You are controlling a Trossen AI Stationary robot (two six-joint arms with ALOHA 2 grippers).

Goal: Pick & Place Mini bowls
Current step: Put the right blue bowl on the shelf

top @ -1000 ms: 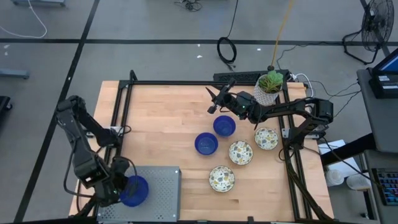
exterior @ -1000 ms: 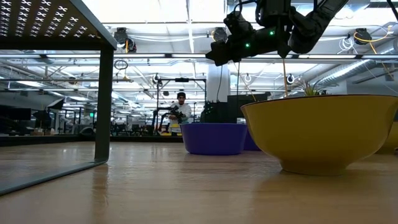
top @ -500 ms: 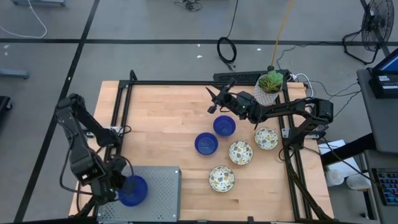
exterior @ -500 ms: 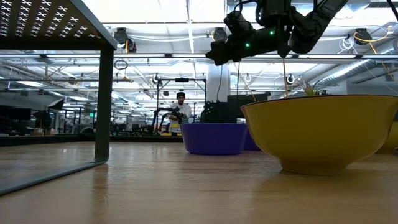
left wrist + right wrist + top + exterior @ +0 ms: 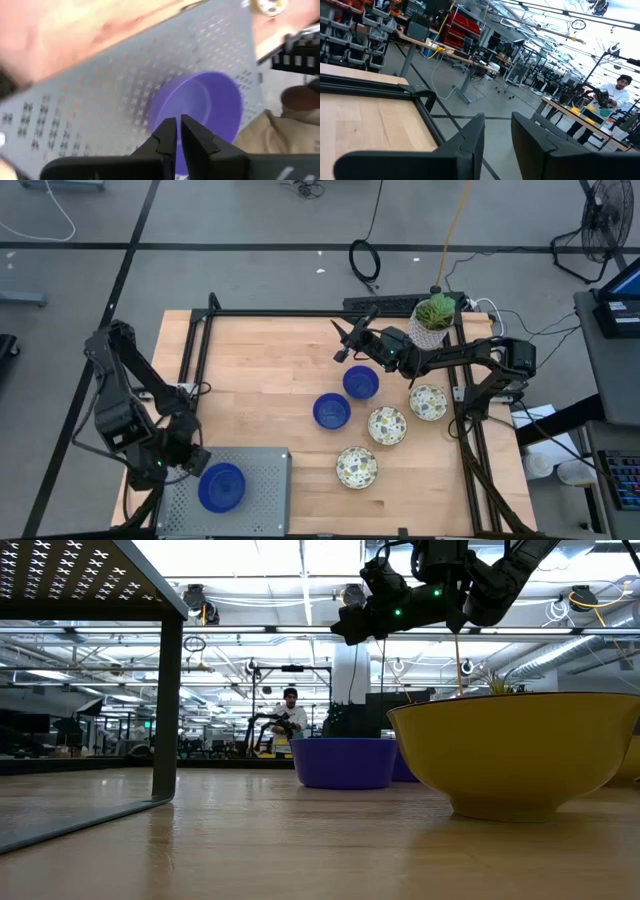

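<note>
The wooden table (image 5: 270, 370) is carrying a grey perforated tray (image 5: 260, 480) at its near left corner; every position below is referred to that tray.

One blue mini bowl (image 5: 222, 486) is sitting upright on the tray, near its middle. The other five bowls are lying well apart from the tray, toward the right side of the table: two blue bowls (image 5: 331, 411) nearest it, with three speckled cream bowls (image 5: 387, 425) beyond and right of those. The nearest speckled bowl (image 5: 356, 467) is lying about a bowl's width off the tray's right edge.

The left gripper (image 5: 160, 465) is hanging over the tray's far left corner, apart from the bowl on the tray. In the left wrist view its fingers (image 5: 167, 135) are standing almost together, empty, with that bowl (image 5: 200, 115) lying directly ahead and below.

The right gripper (image 5: 345, 340) is waiting far from the tray, over the table's back, just behind the farther blue bowl (image 5: 360, 383). In the right wrist view its fingers (image 5: 470, 137) are standing partly apart, holding nothing.

Judgement: the remaining bowls are lying much nearer the right arm; that blue bowl lies immediately toward the tray side of its gripper.
</note>
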